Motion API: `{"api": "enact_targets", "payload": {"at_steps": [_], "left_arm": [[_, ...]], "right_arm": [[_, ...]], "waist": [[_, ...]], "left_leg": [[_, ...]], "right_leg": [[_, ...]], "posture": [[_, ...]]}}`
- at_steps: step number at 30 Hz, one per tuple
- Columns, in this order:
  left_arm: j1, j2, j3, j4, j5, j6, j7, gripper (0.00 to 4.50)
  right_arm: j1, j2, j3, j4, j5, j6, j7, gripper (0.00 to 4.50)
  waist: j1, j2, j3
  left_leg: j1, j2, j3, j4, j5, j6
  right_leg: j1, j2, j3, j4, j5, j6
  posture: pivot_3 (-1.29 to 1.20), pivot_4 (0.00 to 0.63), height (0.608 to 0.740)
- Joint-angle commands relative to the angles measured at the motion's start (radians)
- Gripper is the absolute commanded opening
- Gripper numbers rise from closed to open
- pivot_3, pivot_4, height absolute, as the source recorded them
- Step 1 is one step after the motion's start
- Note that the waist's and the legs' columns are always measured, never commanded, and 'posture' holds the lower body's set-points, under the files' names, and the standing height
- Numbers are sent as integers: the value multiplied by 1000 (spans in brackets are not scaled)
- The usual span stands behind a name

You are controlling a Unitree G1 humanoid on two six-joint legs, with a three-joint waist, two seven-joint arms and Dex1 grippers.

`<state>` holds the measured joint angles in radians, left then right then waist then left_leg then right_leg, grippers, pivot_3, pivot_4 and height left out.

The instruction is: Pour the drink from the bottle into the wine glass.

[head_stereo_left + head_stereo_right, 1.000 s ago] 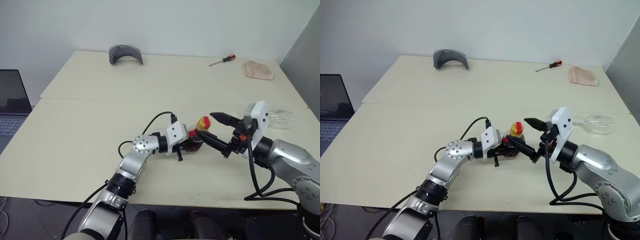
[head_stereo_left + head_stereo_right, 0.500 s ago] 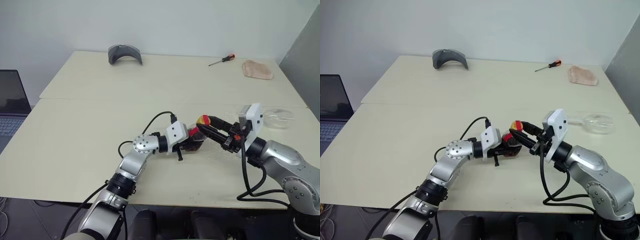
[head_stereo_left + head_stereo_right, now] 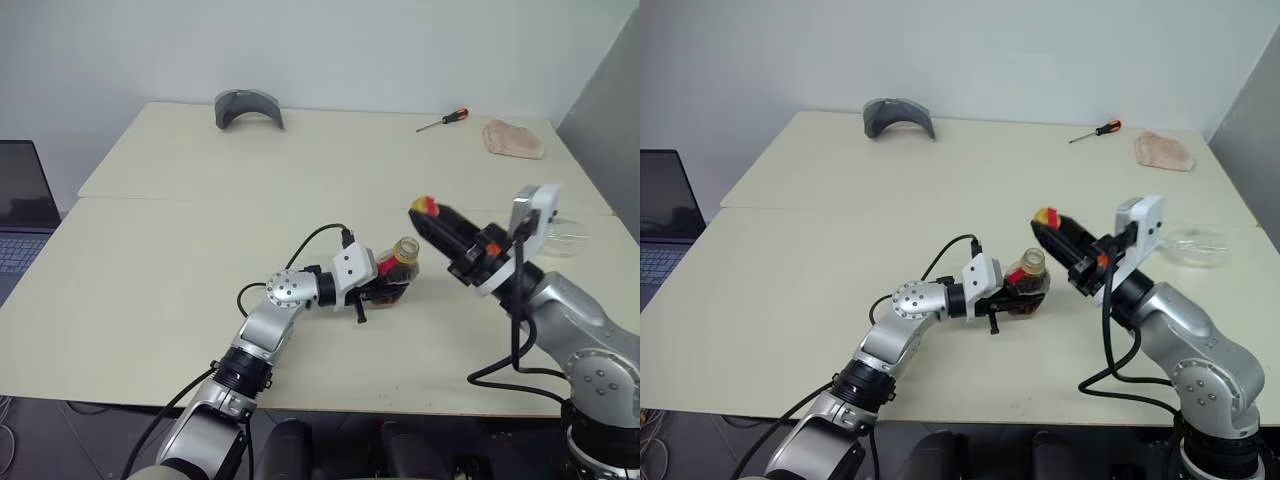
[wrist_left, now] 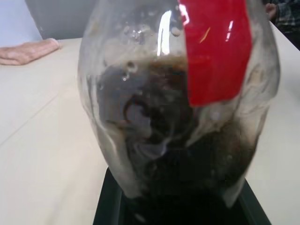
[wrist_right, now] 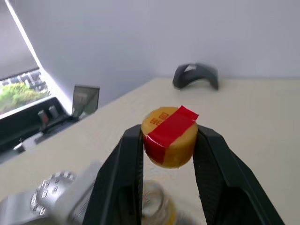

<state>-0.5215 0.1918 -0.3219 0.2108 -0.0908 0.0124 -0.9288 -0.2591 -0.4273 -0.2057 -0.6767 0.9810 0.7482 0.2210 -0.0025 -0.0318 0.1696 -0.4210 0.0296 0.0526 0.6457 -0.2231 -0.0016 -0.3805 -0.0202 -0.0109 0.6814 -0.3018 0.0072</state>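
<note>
My left gripper [image 3: 384, 291] is shut on the bottle [image 3: 396, 274], a small clear one with a red label. It stands low over the table's near middle with its neck open. The dark drink [image 4: 164, 140] fills its lower body in the left wrist view. Just up and right of the bottle, my right gripper [image 3: 426, 213] is shut on the yellow cap [image 5: 169, 136], which carries a red strip. The wine glass [image 3: 1196, 243] lies on its side on the table at the right, behind my right wrist.
At the far side of the cream table [image 3: 180, 260] sit a grey curved object [image 3: 248, 105], a screwdriver [image 3: 445, 120] and a pink cloth [image 3: 514, 138]. A laptop [image 3: 25, 200] stands beyond the left edge.
My right gripper closed on the cap, took it off the bottle and rose up and to the right with it. The left arm and bottle stayed put.
</note>
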Motion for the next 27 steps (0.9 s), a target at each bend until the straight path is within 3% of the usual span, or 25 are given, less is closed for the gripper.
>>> {"api": "enact_targets", "payload": {"at_steps": [1, 6, 11, 18, 26, 27], "left_arm": [[-9, -10, -1, -29, -10, -26, -1, 742], [-11, -15, 2, -33, -15, -26, 3, 742], [-6, -17, 5, -67, -60, 19, -33, 742], [-21, -3, -12, -127, -126, 104, -128, 741], [-38, 11, -22, -118, -114, 88, -162, 741], [-38, 11, -23, -118, -112, 85, -162, 741]], "right_arm": [[-4, -10, -21, -45, 31, -7, -34, 1178], [85, -152, -6, -60, -180, -71, 40, 1177], [335, -228, -104, -4, -336, -183, 143, 1176], [571, -124, -143, 144, -433, -313, 189, 1176], [590, -89, -102, 300, -532, -379, 230, 1176], [589, -91, -94, 313, -541, -379, 237, 1524]], "waist": [[0, 0, 0], [2, 0, 0], [6, 0, 0], [-2, 1, -1], [-2, 3, -2], [-1, 3, -2]], "left_leg": [[0, 0, 0, 0, 0, 0], [0, 0, 0, 0, 0, 0], [-1, -1, 0, 0, 0, 0], [2, 0, 0, 0, 0, 0], [3, 0, 1, -1, 0, 0], [3, 0, 1, -1, 0, 0]], "right_leg": [[0, 0, 0, 0, 0, 0], [0, 0, 0, -1, 0, 0], [0, 0, 0, -1, 0, 1], [1, 1, 1, 0, -3, 5], [1, 1, 2, 0, -3, 5], [1, 1, 2, 0, -3, 5]], "posture": [[0, 150, 740], [0, 150, 740], [0, 150, 740], [0, 150, 740], [0, 150, 740], [0, 150, 740]]}}
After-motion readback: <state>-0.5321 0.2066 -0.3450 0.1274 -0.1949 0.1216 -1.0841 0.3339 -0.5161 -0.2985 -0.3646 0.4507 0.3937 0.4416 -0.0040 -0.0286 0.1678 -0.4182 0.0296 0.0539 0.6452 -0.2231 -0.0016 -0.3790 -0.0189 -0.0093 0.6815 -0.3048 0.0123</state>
